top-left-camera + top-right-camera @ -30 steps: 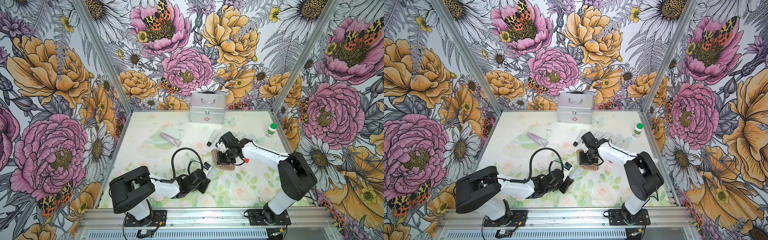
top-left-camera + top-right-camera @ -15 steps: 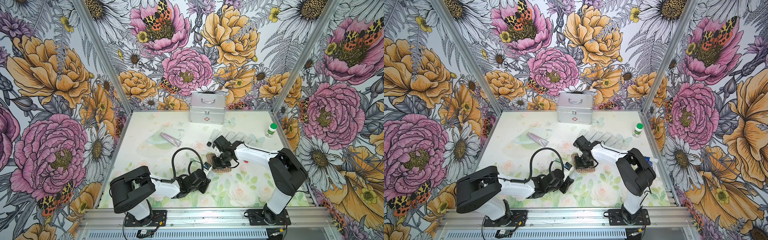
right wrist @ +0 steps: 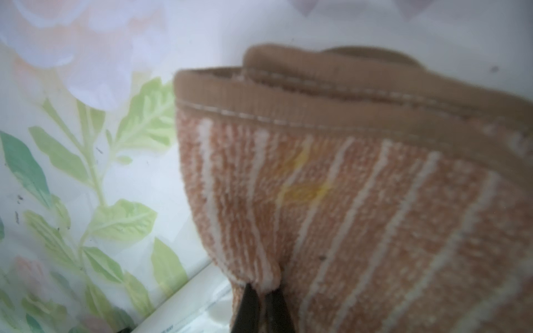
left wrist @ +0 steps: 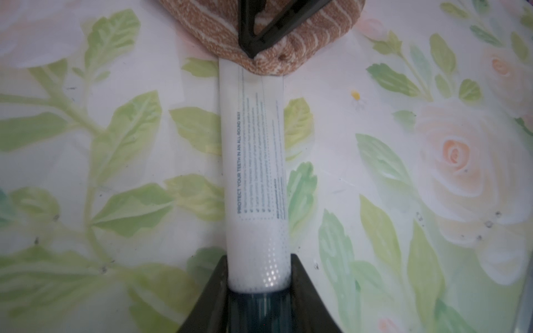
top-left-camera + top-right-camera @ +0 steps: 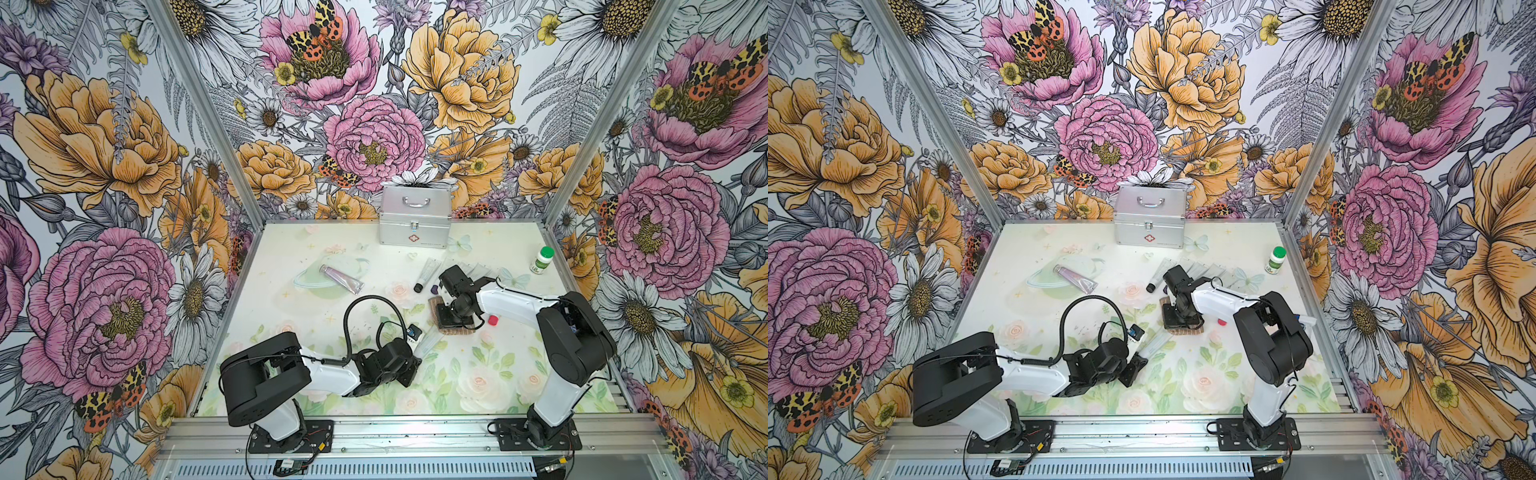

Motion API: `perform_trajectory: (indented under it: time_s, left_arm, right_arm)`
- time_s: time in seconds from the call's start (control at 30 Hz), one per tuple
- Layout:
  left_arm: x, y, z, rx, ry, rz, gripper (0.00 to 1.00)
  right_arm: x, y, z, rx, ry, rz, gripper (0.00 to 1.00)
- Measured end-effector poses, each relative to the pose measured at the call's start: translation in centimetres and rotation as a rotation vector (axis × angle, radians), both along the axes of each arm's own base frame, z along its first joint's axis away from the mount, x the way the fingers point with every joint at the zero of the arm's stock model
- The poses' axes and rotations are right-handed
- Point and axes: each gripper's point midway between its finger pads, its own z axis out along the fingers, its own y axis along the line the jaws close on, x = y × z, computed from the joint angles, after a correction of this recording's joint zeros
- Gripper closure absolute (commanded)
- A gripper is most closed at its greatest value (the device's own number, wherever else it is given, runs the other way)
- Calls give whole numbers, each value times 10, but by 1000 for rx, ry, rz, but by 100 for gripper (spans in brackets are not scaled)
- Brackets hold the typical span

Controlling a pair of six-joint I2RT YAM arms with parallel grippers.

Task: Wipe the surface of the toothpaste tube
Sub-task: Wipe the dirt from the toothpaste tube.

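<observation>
The left gripper (image 4: 258,259), clamped on the cap end of the toothpaste tube (image 4: 253,144), steadies it flat near the middle of the worktop (image 4: 403,201), apparently so the right gripper (image 3: 261,291), pinching a striped cloth (image 3: 360,216), can rub its far end.

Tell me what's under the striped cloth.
The far end of the white toothpaste tube goes under the cloth; how far it reaches beneath is covered.

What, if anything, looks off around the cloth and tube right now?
The striped cloth carries a yellowish smear below its hem in the right wrist view, so it could soil what it wipes. The toothpaste tube looks undamaged.
</observation>
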Motion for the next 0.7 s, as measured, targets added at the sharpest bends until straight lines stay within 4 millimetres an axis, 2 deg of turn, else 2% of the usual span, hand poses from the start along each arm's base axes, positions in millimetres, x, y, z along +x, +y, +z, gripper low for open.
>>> perform_trajectory:
  time_s: [0.33, 0.53, 0.7]
  left_arm:
    - [0, 0, 0, 2, -2, 1, 72]
    - [0, 0, 0, 2, -3, 1, 72]
    - [0, 0, 0, -1, -3, 2, 72]
  right_arm:
    - [-23, 33, 10, 28, -37, 71, 100]
    - [-20, 28, 6, 40, -24, 55, 100]
    - [-1, 16, 1, 51, -32, 21, 100]
